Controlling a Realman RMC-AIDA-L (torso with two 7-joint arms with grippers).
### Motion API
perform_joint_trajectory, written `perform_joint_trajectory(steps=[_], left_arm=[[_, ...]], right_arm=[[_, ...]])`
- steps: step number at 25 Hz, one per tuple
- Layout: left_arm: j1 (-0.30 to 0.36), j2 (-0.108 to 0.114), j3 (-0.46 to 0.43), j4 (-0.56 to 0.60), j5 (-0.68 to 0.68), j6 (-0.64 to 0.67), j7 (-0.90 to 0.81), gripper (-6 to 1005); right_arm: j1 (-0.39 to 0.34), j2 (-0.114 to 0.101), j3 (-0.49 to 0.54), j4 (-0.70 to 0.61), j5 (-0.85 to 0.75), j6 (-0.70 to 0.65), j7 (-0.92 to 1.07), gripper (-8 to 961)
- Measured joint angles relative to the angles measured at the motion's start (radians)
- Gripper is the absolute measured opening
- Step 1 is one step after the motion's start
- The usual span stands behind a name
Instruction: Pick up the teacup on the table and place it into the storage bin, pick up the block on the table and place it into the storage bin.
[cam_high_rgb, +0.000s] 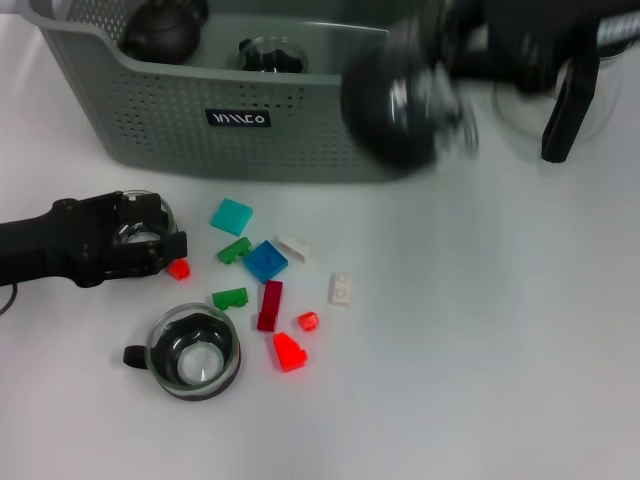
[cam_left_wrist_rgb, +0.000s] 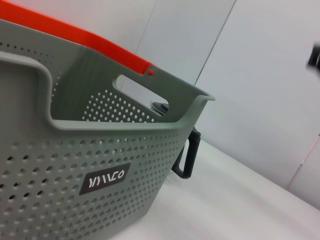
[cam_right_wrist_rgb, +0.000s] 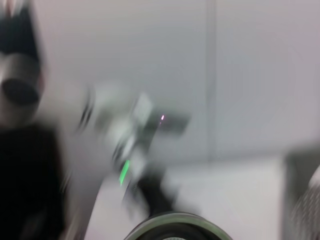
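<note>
**Bin holding dark items, teacup and blocks lying on the table**

You are looking at the storage bin (cam_high_rgb: 200, 120) standing at the far side of the table (cam_high_rgb: 500, 350), its black label facing the robot. Inside it, a dark rounded object (cam_high_rgb: 160, 32) is sitting in the left corner and a glass piece with dark parts (cam_high_rgb: 272, 55) is lying near the middle; their shapes are cut off by the frame edge and hard to name.

The teacup (cam_high_rgb: 193, 352), glass with a dark handle, is standing upright on the table near the robot, well apart from the bin. Between it and the bin, small blocks are lying scattered: a teal tile (cam_high_rgb: 232, 215), a blue block (cam_high_rgb: 266, 260), a dark red brick (cam_high_rgb: 269, 305), two green pieces, white pieces and several red ones.

The left gripper (cam_high_rgb: 150, 240) is lying low over the table at the left, just beside a small red block (cam_high_rgb: 179, 268); its fingers are wide apart, but you cannot tell whether they are holding anything.

The right gripper (cam_high_rgb: 410, 95) is showing as a dark blur over the bin's right front corner; its state is unreadable. A black handle (cam_high_rgb: 565, 110) is standing just right of it.

The left wrist view is giving you the bin's label, cut-out handle (cam_left_wrist_rgb: 142, 92) and an orange strip (cam_left_wrist_rgb: 75, 37) behind the rim, which the head view is not showing. The right wrist view is smeared beyond reading.
</note>
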Motion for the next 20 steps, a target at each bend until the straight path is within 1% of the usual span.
perform_joint_trajectory(steps=[2, 4, 7, 9, 11, 14, 16, 17, 20], left_arm=[[-0.003, 0.000, 0.000, 0.000, 0.000, -0.002, 0.000, 843], [-0.006, 0.000, 0.001, 0.000, 0.000, -0.004, -0.002, 843], [-0.010, 0.000, 0.002, 0.000, 0.000, -0.002, -0.004, 843], [-0.010, -0.001, 0.001, 0.000, 0.000, -0.002, -0.005, 843], [-0.007, -0.001, 0.000, 0.000, -0.003, -0.003, -0.004, 843], [-0.003, -0.001, -0.001, 0.000, -0.007, -0.004, -0.004, 843], [-0.003, -0.001, -0.001, 0.000, -0.008, -0.004, -0.004, 843], [-0.003, -0.001, -0.001, 0.000, -0.008, -0.004, -0.005, 843], [-0.003, -0.001, -0.001, 0.000, -0.008, -0.004, -0.005, 843]], right_arm=[[-0.013, -0.001, 0.046, 0.030, 0.111, 0.055, 0.006, 58], [-0.017, 0.005, 0.060, 0.048, 0.201, 0.129, 0.023, 58], [-0.007, 0.014, 0.043, 0.053, 0.278, 0.288, 0.087, 58], [0.017, 0.016, -0.001, 0.052, 0.267, 0.417, 0.144, 58], [0.053, 0.016, -0.078, 0.048, 0.207, 0.568, 0.208, 58], [0.129, 0.016, -0.217, 0.058, 0.050, 0.782, 0.317, 58], [0.186, 0.024, -0.275, 0.086, -0.068, 0.876, 0.381, 58], [0.228, 0.033, -0.298, 0.112, -0.149, 0.930, 0.423, 57], [0.330, 0.055, -0.321, 0.198, -0.337, 1.025, 0.496, 57]])
